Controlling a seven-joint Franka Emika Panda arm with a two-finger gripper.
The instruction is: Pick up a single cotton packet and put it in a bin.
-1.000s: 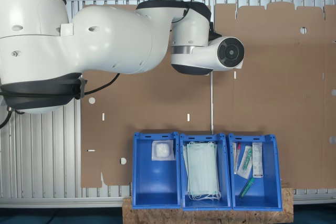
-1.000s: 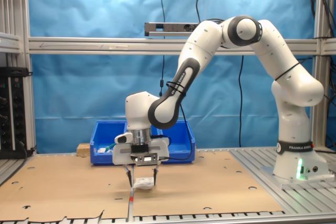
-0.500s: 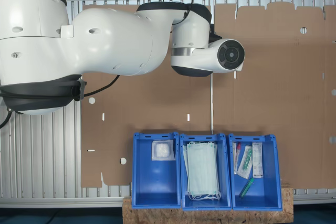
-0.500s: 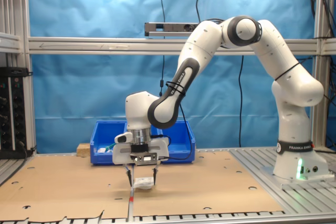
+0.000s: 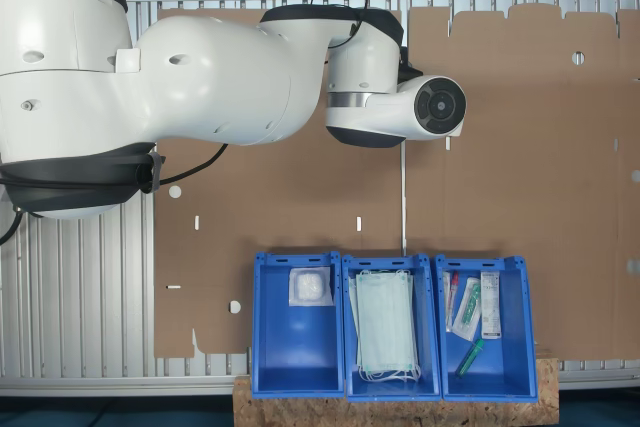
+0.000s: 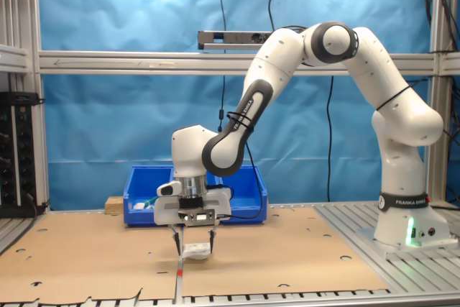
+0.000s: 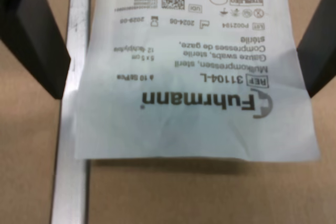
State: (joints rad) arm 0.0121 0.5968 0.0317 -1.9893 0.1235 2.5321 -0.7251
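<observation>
**Wrist view: packet sits between the fingers**

Wrist view shows the cotton packet (image 7: 194, 72) close up: flat, white label face with dark print, lower edge straight, one corner flaring out a bit. It lies on the brown cardboard sheet (image 7: 199, 192), one side overlapping the metal rail (image 7: 71, 171) that runs through a gap in the cardboard. A dark finger (image 7: 29, 30) stands at one side of the packet and the other finger at the opposite side. Whether the pads actually press on it, cannot tell.

Second exterior view: gripper (image 6: 194, 244) low over the cardboard sheet (image 6: 287, 257), fingers pointing down, packet (image 6: 196, 251) a small white shape between the tips, at or just above the surface. Jaw gap is wide, roughly packet-wide.

First exterior view: three blue bins in a row at the cardboard's edge. The bin (image 5: 262, 337) at the first exterior view's left holds another white packet (image 5: 310, 286); middle bin has green masks (image 5: 384, 327); third has tube packs (image 5: 475, 309). Gripper end is well apart from the bins.
</observation>
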